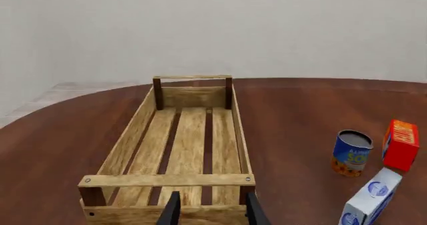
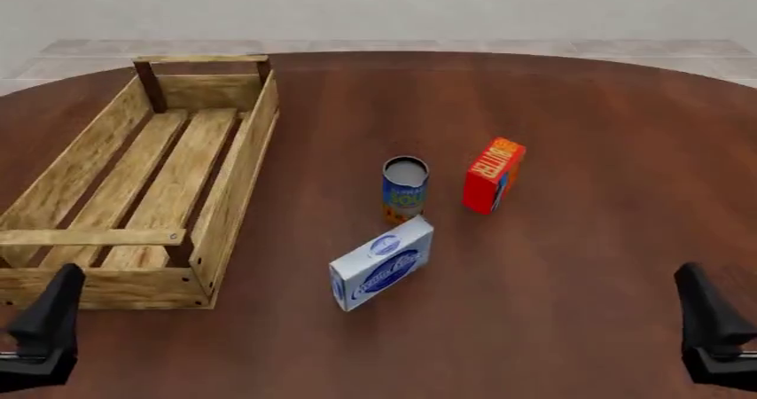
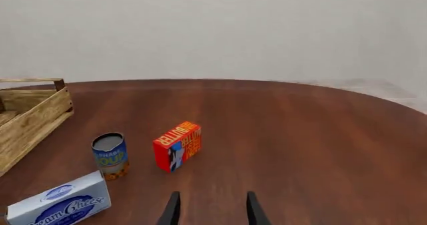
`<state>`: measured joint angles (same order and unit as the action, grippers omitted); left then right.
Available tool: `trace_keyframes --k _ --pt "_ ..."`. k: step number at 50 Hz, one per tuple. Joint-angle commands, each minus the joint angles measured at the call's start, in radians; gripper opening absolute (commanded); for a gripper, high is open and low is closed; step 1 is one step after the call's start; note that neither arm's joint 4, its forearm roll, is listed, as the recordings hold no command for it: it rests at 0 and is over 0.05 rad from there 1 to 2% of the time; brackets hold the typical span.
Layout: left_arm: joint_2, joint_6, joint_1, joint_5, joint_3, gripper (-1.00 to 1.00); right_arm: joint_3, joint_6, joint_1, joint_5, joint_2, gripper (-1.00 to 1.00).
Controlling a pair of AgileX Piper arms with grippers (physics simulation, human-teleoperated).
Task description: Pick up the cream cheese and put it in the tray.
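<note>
The cream cheese (image 2: 382, 263), a white carton with a blue oval logo, lies on the table in front of the can; it also shows in the wrist views (image 1: 371, 199) (image 3: 61, 206). The tray (image 2: 140, 186), a wooden slatted crate, stands at the left with nothing in it, and fills the left wrist view (image 1: 180, 135). My left gripper (image 1: 210, 211) is open just short of the tray's near end wall. My right gripper (image 3: 209, 209) is open above bare table, to the right of the cream cheese. Both arms sit at the near corners in the front view.
A blue-yellow can (image 2: 405, 189) stands upright behind the cream cheese. A red-orange butter box (image 2: 494, 175) stands to its right. The round brown table (image 2: 591, 133) curves away at the back, with a pale floor and wall beyond.
</note>
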<state>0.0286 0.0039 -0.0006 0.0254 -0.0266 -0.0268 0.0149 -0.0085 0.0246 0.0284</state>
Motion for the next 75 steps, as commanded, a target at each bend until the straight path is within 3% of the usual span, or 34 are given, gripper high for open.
trace_keyframes --k 1,5,8,13,24,27,30,34,46,49,53,60,62,65,70,72,75 --pt "-0.023 0.056 -0.025 -0.026 0.025 1.00 0.024 -0.026 0.020 -0.031 -0.017 1.00" --pt "-0.018 0.085 -0.043 -0.027 0.024 1.00 0.024 -0.036 0.022 -0.033 -0.014 1.00" --pt "0.027 0.018 -0.057 -0.027 -0.004 1.00 0.025 -0.042 0.020 -0.035 -0.008 1.00" --pt "0.017 0.010 -0.081 0.022 -0.050 1.00 0.026 -0.051 0.027 -0.051 0.015 1.00" --pt "-0.008 0.028 -0.135 0.133 -0.172 1.00 0.026 -0.058 0.034 -0.044 0.010 1.00" --pt "0.021 0.095 -0.197 0.152 -0.199 1.00 0.026 -0.062 0.038 -0.042 0.007 1.00" --pt "0.030 0.063 -0.211 0.178 -0.238 1.00 0.026 -0.067 0.041 -0.042 0.009 1.00" --pt "0.051 0.079 -0.242 0.189 -0.268 1.00 0.026 -0.071 0.041 -0.047 0.017 1.00" --pt "0.289 0.055 -0.379 0.128 -0.364 1.00 0.027 -0.075 0.042 -0.048 0.020 1.00" --pt "0.343 0.089 -0.405 0.102 -0.389 1.00 0.027 -0.075 0.042 -0.047 0.018 1.00" --pt "0.432 0.051 -0.465 0.082 -0.435 1.00 0.027 -0.073 0.042 -0.042 0.009 1.00" --pt "0.584 0.078 -0.515 0.002 -0.446 1.00 0.024 -0.072 0.037 -0.034 -0.025 1.00" --pt "0.625 0.046 -0.562 0.004 -0.461 1.00 0.025 -0.073 0.035 -0.036 -0.025 1.00" --pt "0.639 0.054 -0.564 0.006 -0.475 1.00 0.024 -0.080 0.032 -0.044 -0.027 1.00" --pt "0.727 -0.031 -0.607 0.015 -0.523 1.00 0.022 -0.103 0.044 -0.051 -0.028 1.00" --pt "0.765 0.016 -0.629 0.007 -0.535 1.00 0.022 -0.107 0.046 -0.051 -0.028 1.00" --pt "0.820 0.031 -0.667 0.006 -0.550 1.00 0.022 -0.109 0.047 -0.051 -0.028 1.00"
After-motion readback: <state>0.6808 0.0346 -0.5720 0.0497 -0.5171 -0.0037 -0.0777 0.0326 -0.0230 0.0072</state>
